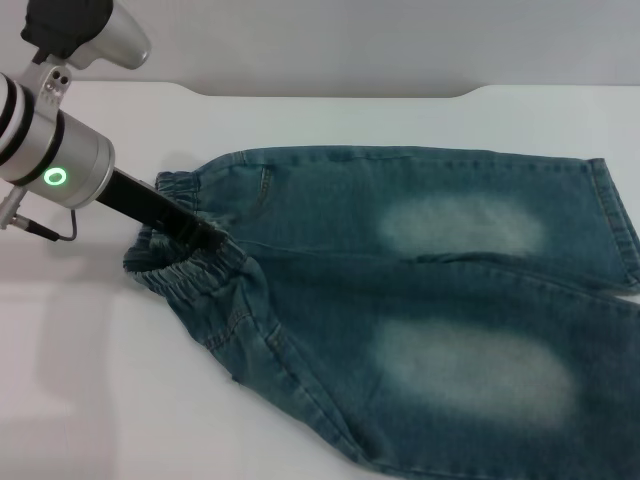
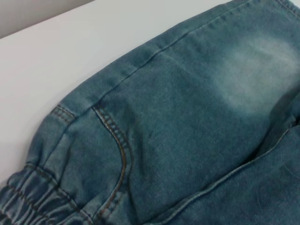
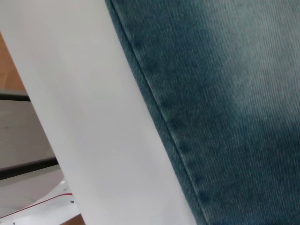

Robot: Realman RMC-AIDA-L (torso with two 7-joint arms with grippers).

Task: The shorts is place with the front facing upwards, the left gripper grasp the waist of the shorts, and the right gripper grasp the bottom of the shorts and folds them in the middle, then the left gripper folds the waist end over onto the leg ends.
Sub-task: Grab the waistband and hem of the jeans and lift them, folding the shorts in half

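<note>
Stretching lengthwise away from the left tool, which pinches the gathered waist end, the shorts lie flat on the surface, leg ends farthest from it.

— What does the work rest on?
— A white desk, smooth and matte, filling most of the head view.

— And its far edge?
— It has a shallow recess cut along the middle, with rounded corners. Behind it stands a plain pale grey wall.

— How is the light?
— Soft and even, with only faint shadows on the desk top.

— Anything beyond the desk's side?
— In the right wrist view, past the desk's edge, there is a brownish surface, a grey panel with dark strips, and a white piece with a thin red line. What these are I cannot tell.
</note>
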